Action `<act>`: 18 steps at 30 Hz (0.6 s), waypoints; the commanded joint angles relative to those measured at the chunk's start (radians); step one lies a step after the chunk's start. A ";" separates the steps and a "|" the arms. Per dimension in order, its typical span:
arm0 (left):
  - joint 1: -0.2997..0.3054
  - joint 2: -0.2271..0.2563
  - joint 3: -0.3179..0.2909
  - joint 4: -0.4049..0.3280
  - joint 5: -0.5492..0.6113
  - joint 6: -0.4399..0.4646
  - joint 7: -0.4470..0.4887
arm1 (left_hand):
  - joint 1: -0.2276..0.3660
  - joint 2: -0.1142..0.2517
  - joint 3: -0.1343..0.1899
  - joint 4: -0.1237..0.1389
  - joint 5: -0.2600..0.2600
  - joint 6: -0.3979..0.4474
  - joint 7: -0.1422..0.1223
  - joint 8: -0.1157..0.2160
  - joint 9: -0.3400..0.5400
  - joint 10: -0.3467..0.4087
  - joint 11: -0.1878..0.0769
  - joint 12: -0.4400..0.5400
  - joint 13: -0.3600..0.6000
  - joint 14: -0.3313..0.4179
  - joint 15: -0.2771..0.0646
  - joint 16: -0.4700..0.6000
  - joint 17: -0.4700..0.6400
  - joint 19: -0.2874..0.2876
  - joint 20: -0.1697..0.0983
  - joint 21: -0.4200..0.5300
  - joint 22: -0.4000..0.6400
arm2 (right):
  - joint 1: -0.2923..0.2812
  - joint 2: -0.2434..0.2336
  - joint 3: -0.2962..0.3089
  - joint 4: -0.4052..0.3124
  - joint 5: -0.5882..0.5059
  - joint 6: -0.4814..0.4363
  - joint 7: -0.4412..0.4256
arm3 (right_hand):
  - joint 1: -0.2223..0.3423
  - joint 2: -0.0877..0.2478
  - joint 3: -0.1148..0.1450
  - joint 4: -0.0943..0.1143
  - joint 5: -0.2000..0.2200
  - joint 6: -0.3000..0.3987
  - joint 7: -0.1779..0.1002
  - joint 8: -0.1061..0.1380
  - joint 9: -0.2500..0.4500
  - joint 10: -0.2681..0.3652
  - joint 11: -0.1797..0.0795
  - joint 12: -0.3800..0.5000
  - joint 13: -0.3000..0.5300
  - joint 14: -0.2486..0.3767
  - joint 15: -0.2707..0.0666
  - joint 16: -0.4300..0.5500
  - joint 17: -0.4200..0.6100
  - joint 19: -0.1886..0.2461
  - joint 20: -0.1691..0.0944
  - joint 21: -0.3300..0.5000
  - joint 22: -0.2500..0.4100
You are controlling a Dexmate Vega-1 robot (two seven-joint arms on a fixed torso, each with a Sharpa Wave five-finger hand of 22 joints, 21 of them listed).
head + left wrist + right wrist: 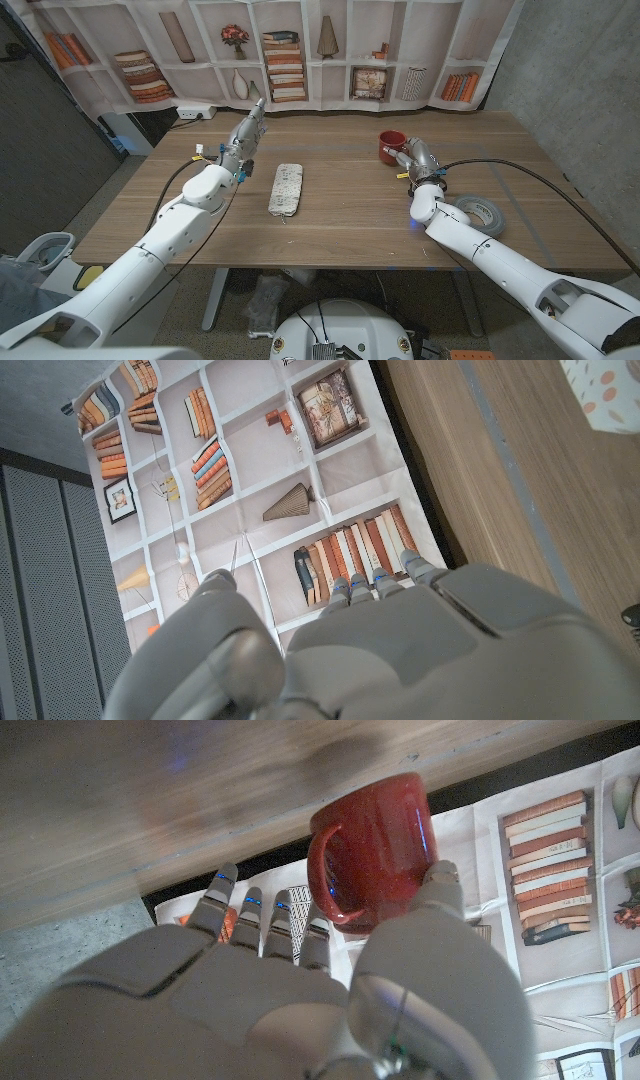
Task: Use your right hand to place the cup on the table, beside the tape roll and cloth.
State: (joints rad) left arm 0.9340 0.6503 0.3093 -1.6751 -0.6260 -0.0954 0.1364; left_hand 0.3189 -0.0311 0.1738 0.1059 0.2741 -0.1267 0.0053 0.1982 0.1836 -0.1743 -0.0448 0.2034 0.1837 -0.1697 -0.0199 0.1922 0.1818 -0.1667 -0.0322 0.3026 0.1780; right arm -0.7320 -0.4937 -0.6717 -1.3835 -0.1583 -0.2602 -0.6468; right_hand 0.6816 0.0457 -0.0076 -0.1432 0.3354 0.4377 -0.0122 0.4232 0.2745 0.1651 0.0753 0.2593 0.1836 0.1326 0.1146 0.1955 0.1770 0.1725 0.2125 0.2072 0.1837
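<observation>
- The glossy red ceramic cup (pixel 375 850) stands on the wood-grain table (pixel 340 220), at its far right.
- The right hand (pixel 412 155) reaches it with a thumb on its wall; whether it grips, one cannot tell.
- A grey tape roll (pixel 478 213) lies nearer, and a speckled folded cloth (pixel 287 188) lies mid-table.
- The left hand (pixel 245 135) holds nothing, fingers straight.

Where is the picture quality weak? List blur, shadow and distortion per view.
Head view: wide-angle bend curves the shelf backdrop; cloth and tape roll sharp. Right wrist view: the table is smeared and blurred, with a dark shadow patch near the red cup, which has a small blue glint; right hand soft. Left wrist view: left hand out of focus, printed books crisp.
</observation>
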 commanded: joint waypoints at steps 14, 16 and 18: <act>-0.042 -0.004 0.018 0.014 0.007 0.021 -0.014 | 0.001 0.008 -0.007 0.001 0.009 0.003 0.006 0.001 0.005 0.000 0.006 0.000 0.004 -0.034 0.004 -0.002 0.002 -0.091 -0.002 -0.008 0.003 | -0.033 -0.043 0.032 -0.082 0.022 0.010 0.044 | 0.055 0.059 0.009 0.000 -0.017 0.096 -0.081 0.009 0.040 0.011 -0.001 0.001 0.005 0.009 0.001 -0.007 0.001 0.008 0.004 0.005 0.005; -0.045 -0.005 0.020 0.014 0.008 0.023 -0.014 | 0.001 0.008 -0.007 0.001 0.009 0.005 0.006 0.002 0.005 -0.001 0.006 0.000 0.004 -0.035 0.004 -0.002 0.002 -0.091 -0.002 -0.009 0.003 | -0.036 -0.045 0.034 -0.090 0.020 0.004 0.043 | 0.056 0.060 0.009 0.000 -0.018 0.098 -0.082 0.010 0.041 0.011 -0.001 0.000 0.005 0.009 0.002 -0.007 0.001 0.008 0.005 0.005 0.005; -0.046 -0.006 0.021 0.015 0.009 0.023 -0.015 | 0.001 0.008 -0.008 0.001 0.009 0.007 0.006 0.003 0.005 0.000 0.006 0.000 0.004 -0.035 0.003 -0.002 0.002 -0.091 -0.002 -0.009 0.003 | -0.040 -0.046 0.036 -0.096 0.018 0.002 0.039 | 0.057 0.060 0.010 0.000 -0.020 0.096 -0.082 0.009 0.042 0.011 -0.001 0.000 0.005 0.009 0.003 -0.007 0.001 0.007 0.005 0.004 0.005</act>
State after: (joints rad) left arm 0.9018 0.6477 0.3212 -1.6630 -0.6227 -0.0813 0.1240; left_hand 0.3189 -0.0311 0.1697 0.1101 0.2741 -0.1212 0.0109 0.1982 0.1836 -0.1742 -0.0448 0.2034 0.1837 -0.1697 -0.0199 0.1922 0.1819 -0.1667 -0.0322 0.2949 0.1794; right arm -0.7551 -0.5227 -0.6486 -1.4446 -0.1413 -0.2592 -0.6156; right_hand 0.6815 0.0459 -0.0057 -0.1417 0.3192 0.4430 -0.0069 0.4232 0.2747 0.1708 0.0737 0.2593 0.1836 0.1324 0.1146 0.1877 0.1771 0.1724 0.2125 0.2072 0.1837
